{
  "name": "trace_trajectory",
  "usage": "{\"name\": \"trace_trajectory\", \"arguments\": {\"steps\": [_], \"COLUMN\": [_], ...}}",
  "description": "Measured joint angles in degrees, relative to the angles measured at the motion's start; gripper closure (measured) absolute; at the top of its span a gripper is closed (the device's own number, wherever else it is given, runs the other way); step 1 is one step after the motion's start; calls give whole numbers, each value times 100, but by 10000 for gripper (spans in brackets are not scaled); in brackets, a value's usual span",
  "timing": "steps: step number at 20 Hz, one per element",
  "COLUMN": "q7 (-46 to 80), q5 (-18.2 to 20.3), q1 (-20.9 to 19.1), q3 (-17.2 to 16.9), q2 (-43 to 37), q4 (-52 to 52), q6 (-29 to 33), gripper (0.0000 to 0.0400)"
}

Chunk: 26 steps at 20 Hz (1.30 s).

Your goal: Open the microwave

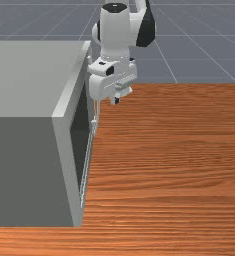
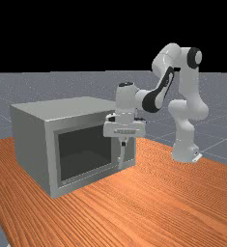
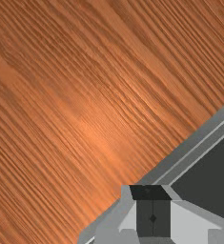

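The microwave [image 2: 33,149] sits on the wooden table [image 2: 158,193] at the front view's left, its door [image 2: 84,148] shut. The gripper [image 2: 123,144] points down near the handle [image 2: 120,161], jaws closed against each other; contact with the handle is hard to judge.

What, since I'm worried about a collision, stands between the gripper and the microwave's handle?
Nothing visible: in the front view, just a gap separates the gripper from the handle, toward that view's left.
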Motion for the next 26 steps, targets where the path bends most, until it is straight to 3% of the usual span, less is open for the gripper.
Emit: {"name": "trace_trajectory", "arguments": {"steps": [26], "q7": [5792], "q5": [-207], "q1": [347], "q3": [-214], "q2": [-199], "q4": [-181], "q6": [350], "gripper": [400]}}
